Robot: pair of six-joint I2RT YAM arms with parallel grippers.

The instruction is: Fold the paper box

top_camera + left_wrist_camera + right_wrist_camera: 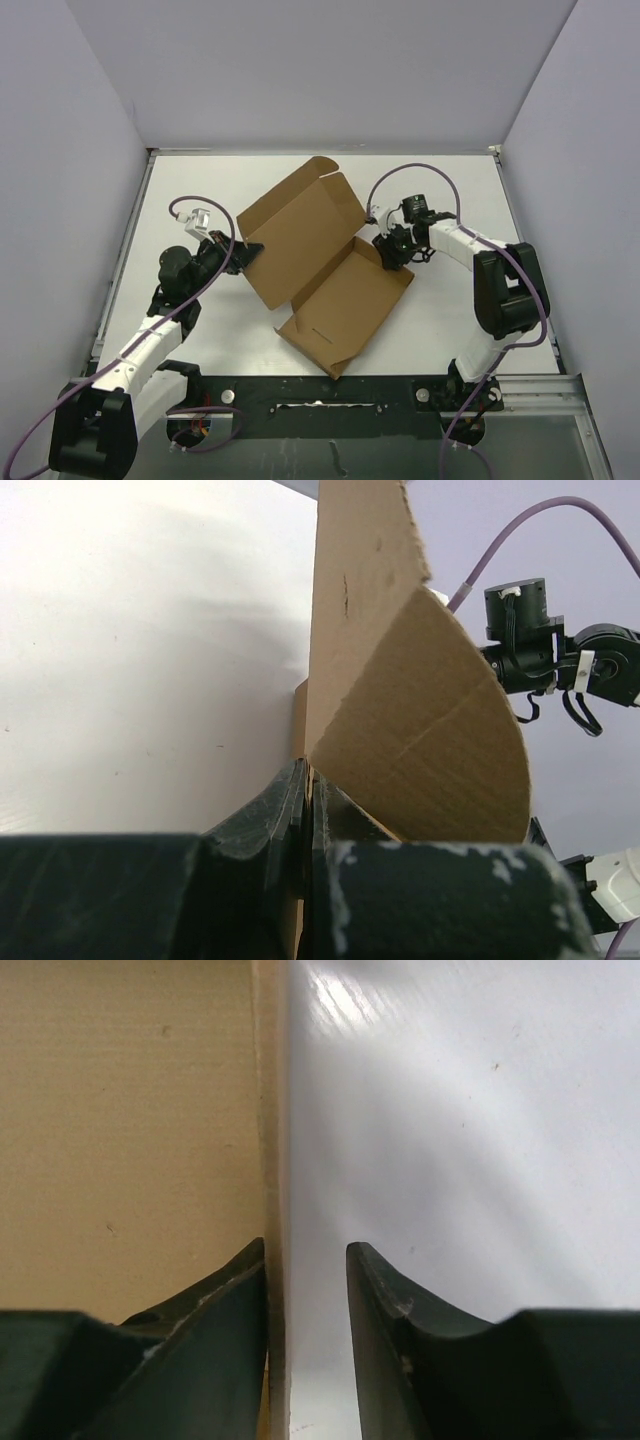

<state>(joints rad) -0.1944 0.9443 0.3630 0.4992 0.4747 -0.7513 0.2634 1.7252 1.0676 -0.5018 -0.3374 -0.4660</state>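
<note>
Brown cardboard paper box lies open at the middle of the surface; my left fingers clench its left edge, my right fingers stand parted astride its right wall.

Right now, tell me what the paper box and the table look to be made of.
The paper box looks like brown corrugated cardboard, matte: faint fluting lines on its face and a thick raw cut edge. The table is white, smooth and glossy, catching glare; perhaps laminate or coated board.
</note>
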